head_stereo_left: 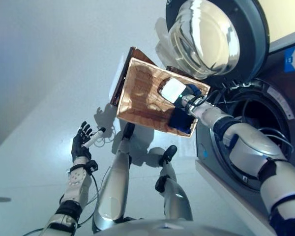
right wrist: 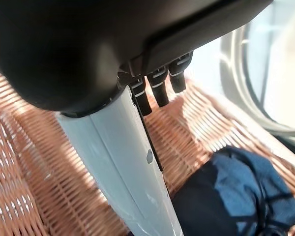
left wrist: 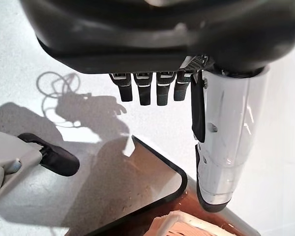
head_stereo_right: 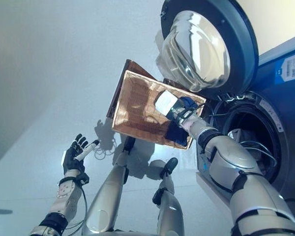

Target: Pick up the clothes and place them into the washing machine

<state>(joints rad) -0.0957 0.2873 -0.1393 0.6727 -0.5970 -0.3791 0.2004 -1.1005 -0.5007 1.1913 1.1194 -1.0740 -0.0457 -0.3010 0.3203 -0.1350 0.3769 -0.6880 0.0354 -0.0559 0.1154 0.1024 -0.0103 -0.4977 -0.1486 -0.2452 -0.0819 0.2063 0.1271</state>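
A shallow wicker basket (head_stereo_left: 142,93) rests on a low dark brown box (head_stereo_left: 122,73) beside the washing machine. Dark blue clothes (head_stereo_left: 182,122) lie at the basket's end nearest the machine; they also show in the right wrist view (right wrist: 236,191). My right hand (head_stereo_left: 188,97) reaches into the basket just above the clothes, its fingers (right wrist: 157,86) relaxed and its white-covered thumb (right wrist: 123,162) straight, holding nothing. My left hand (head_stereo_left: 81,142) hangs open over the floor to the left of the box, empty. The box corner (left wrist: 142,187) shows in the left wrist view.
The washing machine's round glass door (head_stereo_left: 211,39) stands swung open above the basket. The dark drum opening (head_stereo_left: 258,123) lies to the right of my right arm. Pale floor (head_stereo_left: 39,98) spreads to the left.
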